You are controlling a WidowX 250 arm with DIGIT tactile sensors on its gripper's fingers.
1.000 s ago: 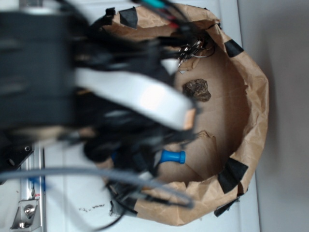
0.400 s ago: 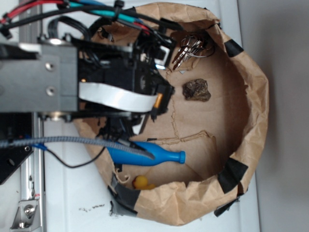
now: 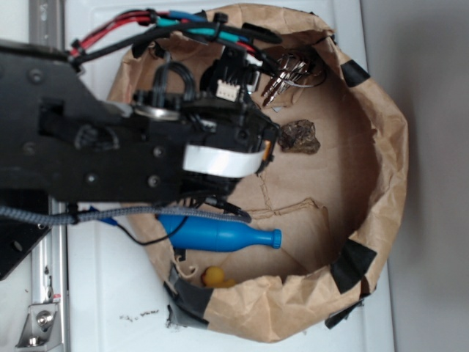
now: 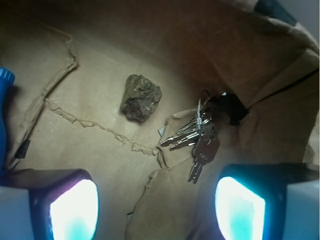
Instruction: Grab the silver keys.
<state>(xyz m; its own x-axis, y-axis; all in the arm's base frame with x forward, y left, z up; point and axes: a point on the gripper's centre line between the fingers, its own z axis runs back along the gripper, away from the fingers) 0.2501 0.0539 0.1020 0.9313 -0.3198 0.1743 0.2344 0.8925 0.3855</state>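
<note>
on my wrist view the end effector (image 4: 157,210) has its two fingers (image 4: 70,210) spread wide apart, one at each lower corner, with nothing between them but bare brown paper. the silver keys (image 4: 197,137) lie just above the gap and a little toward the right-hand finger, fanned out on a wire ring, blades pointing left and down. they rest on the paper floor close to the crumpled wall of the paper basin (image 4: 280,65), beside a dark tab of tape. the end effector is not touching them.

a lumpy brown rock (image 4: 141,97) sits up and to the left of the keys, apart from them. a blue cap edge shows at the far left of that view.

on the exterior view the arm (image 3: 117,150) covers much of the left side of the basin (image 3: 388,169), and i cannot see the fingers there. the keys (image 3: 284,73) lie near the top rim, the rock (image 3: 299,136) below them. a blue bottle (image 3: 220,236) lies on its side lower down, with something yellow (image 3: 215,276) near the bottom wall. the basin stands on a white counter (image 3: 117,308).
</note>
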